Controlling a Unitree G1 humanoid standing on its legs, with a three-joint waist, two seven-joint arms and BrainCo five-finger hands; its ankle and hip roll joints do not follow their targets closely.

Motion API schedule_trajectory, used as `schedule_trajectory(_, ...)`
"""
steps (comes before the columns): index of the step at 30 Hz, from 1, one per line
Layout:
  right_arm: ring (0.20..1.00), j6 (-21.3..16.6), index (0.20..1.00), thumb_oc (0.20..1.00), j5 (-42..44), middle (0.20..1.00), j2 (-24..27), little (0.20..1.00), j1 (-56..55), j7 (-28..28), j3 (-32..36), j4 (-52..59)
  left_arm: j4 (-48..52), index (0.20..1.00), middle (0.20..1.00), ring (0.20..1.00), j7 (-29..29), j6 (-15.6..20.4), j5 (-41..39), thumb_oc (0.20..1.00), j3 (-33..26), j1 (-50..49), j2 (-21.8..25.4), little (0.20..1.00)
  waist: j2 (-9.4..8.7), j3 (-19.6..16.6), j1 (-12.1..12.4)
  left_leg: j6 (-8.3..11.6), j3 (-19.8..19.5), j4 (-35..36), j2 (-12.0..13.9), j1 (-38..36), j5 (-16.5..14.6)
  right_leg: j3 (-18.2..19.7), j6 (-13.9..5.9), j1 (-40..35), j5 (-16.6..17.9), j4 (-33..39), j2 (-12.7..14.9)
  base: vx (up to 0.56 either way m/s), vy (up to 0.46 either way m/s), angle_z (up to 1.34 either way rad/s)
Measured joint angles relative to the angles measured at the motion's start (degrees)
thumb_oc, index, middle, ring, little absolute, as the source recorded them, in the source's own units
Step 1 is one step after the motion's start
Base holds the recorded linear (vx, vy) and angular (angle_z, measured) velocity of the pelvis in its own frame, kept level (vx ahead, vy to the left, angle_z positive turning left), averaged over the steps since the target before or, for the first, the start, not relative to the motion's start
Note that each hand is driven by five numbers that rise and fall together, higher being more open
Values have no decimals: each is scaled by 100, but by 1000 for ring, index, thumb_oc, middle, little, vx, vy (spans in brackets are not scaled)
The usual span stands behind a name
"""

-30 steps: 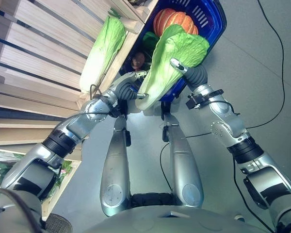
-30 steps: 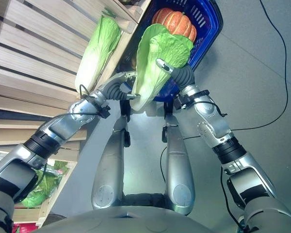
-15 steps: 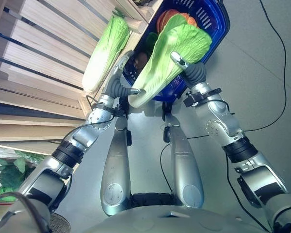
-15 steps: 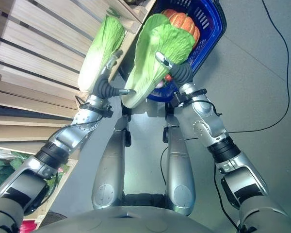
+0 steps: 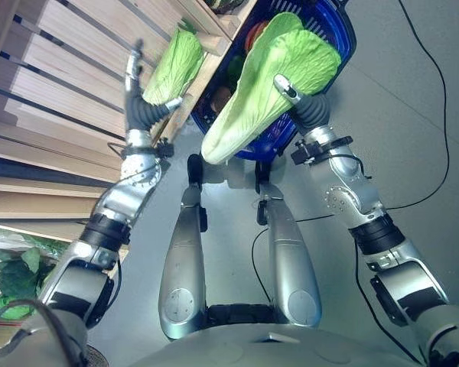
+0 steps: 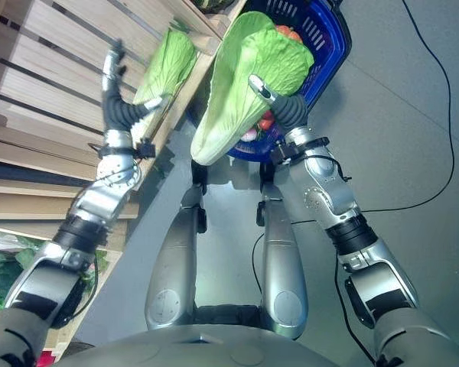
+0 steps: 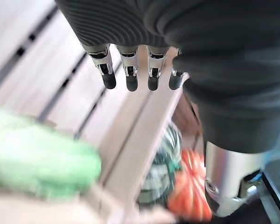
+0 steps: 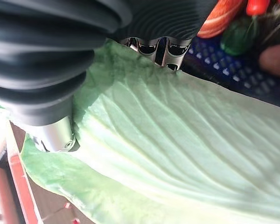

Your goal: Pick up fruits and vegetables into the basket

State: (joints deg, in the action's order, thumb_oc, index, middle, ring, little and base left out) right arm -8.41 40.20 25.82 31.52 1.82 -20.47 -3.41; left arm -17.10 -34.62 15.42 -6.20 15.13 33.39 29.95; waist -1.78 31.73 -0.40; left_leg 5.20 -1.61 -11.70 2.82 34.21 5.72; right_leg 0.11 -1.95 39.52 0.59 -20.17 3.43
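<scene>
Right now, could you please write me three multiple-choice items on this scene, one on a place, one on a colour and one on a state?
1. Where does the second cabbage lie?
A. on the wooden shelf
B. on the floor
C. in the left hand

2. What colour is the basket?
A. red
B. blue
C. white

3. How is the left hand?
A. shut on a cabbage
B. shut on the basket's handle
C. open, holding nothing

Answers:
1. A: it rests on the wooden shelf, beside the basket.
2. B: its latticed wall is blue, with a pumpkin inside.
3. C: its fingers are straight and raised by the shelf, while the right hand grips the held cabbage over the basket.
</scene>
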Motion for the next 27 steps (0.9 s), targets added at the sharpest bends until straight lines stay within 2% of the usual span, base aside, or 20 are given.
schedule_trajectory(15,200,-6,200,200,-1045,200,-13,200,543,1319,371,-523,-1100,1000,1000,1000,-115,-19,-245,1000,-34,404,-18,1000,2,1,-104,-3,30,-2,-5,-21,2,43,30,6,22,-20,-2,-6,9,0)
schedule_trajectory(22,200,114,200,200,-1233,200,-9,200,1005,1889,447,-1387,-1580,1000,1000,1000,-105,-1,-283,1000,-18,524,-19,1000,22,5,-83,7,34,0,-8,-52,28,46,6,11,3,-83,3,0,0,0)
schedule_trajectory(27,200,144,200,200,-1208,200,12,200,1415,2018,447,-2405,-2056,1000,1000,1000,-70,-3,-293,1000,31,784,-15,1000,66,17,-68,7,26,19,-9,-49,65,27,3,17,2,-85,11,0,0,0)
